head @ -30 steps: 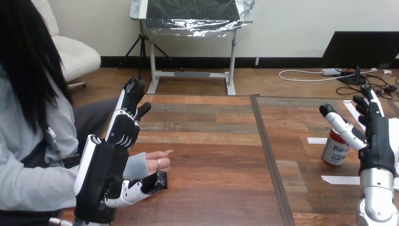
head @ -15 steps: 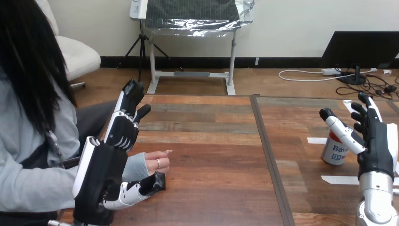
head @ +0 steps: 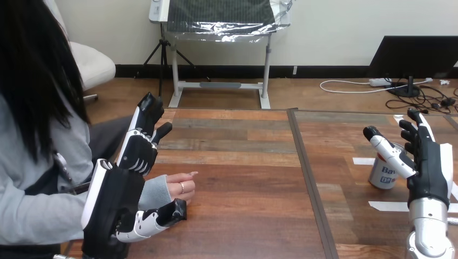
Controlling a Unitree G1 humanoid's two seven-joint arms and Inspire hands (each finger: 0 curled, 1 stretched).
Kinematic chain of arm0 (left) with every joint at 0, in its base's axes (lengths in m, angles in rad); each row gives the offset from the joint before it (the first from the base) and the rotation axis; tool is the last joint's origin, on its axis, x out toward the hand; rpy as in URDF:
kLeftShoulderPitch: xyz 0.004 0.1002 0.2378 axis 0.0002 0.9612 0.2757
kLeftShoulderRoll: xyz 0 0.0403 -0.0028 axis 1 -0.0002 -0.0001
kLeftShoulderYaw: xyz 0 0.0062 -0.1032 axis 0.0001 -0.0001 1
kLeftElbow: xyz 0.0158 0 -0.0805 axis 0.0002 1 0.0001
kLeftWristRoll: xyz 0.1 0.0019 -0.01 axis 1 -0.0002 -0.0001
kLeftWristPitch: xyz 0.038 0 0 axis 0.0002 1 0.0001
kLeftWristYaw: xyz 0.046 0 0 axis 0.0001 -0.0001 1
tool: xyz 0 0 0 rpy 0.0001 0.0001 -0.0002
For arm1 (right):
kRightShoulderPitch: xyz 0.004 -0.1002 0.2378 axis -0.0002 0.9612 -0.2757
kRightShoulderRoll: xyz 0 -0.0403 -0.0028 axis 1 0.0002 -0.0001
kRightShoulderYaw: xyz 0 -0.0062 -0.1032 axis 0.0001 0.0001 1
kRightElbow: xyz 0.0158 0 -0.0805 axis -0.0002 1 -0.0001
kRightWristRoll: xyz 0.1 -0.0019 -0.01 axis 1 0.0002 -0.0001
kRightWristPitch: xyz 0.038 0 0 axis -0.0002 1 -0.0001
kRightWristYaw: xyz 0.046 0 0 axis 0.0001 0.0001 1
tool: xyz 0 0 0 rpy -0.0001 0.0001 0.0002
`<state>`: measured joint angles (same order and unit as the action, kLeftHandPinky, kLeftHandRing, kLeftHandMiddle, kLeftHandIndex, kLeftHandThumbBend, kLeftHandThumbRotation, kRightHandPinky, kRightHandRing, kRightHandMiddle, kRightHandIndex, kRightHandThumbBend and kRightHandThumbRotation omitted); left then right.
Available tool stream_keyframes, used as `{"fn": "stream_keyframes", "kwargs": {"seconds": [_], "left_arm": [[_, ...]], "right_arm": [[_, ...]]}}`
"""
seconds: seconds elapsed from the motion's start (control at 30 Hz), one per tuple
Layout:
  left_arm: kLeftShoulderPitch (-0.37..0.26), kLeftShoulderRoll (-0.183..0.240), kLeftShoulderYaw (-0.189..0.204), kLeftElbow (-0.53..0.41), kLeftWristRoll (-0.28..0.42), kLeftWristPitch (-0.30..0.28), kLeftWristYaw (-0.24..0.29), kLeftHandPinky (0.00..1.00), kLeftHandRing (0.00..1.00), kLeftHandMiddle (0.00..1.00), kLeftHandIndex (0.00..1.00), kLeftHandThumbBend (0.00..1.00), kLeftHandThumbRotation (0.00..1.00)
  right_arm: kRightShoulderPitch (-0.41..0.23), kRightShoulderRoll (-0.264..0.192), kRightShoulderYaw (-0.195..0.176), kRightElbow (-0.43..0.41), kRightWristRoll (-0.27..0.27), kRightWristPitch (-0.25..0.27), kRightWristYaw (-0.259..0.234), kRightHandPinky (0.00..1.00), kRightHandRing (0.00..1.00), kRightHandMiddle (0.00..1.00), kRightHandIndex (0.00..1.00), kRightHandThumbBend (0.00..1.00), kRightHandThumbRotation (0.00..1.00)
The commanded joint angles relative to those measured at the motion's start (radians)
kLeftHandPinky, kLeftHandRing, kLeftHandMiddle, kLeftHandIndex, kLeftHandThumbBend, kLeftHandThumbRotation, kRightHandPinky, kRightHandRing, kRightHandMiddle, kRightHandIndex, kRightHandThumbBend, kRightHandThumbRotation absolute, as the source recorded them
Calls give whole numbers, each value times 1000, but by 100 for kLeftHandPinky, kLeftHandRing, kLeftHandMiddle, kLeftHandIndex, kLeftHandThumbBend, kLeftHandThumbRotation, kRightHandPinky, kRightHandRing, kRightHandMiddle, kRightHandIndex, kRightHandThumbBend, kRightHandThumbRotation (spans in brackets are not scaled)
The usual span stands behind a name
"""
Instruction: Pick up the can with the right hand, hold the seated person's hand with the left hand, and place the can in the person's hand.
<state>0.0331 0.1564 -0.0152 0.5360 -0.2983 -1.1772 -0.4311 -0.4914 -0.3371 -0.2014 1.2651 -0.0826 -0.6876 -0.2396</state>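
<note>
The wooden table (head: 243,162) has its far edge across the middle of the frame, and it runs out past the bottom and right borders. A dark strip (head: 308,162) crosses it from the far edge toward the lower middle. A broad stretch of bare wood lies on either side of the strip, between the person at the left and the can at the right.

White tape strips (head: 390,205) lie flat on the wood at the right, near the can. One is just left of it and one is nearer the bottom edge.

The person's hand (head: 181,187) rests on the table at the lower left, its fingers loosely curled and pointing right.

The left hand (head: 116,199) stands just left of the person's hand. Its fingers (head: 145,124) are straight and rise toward the upper right. Its thumb (head: 159,216) lies along the wood just below the person's wrist, and contact cannot be judged. Nothing is gripped.

The can (head: 381,175) stands upright at the right of the frame. The right hand (head: 429,167) is just beside it, spread wide with its fingers upright. Its thumb (head: 388,149) crosses in front of the can's top; whether it touches cannot be told.
</note>
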Motion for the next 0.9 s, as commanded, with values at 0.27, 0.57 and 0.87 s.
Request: {"fn": "stream_keyframes", "kwargs": {"seconds": [0.27, 0.57, 0.87], "left_arm": [[-33, 19, 21, -60, -2, -14, 0, 92, 98, 100, 100, 100, 63], [-31, 26, 14, -63, -28, -17, -16, 91, 98, 100, 100, 100, 61], [-22, 26, 14, -81, -48, 0, -30, 92, 99, 100, 99, 100, 56]], "right_arm": [[-63, 23, 13, 3, -2, 2, 8, 87, 90, 89, 93, 100, 52], [-65, 21, 21, 11, -14, 22, -1, 86, 89, 89, 93, 100, 53], [-68, 19, 31, 14, -27, 40, -15, 84, 87, 88, 93, 100, 55]]}}
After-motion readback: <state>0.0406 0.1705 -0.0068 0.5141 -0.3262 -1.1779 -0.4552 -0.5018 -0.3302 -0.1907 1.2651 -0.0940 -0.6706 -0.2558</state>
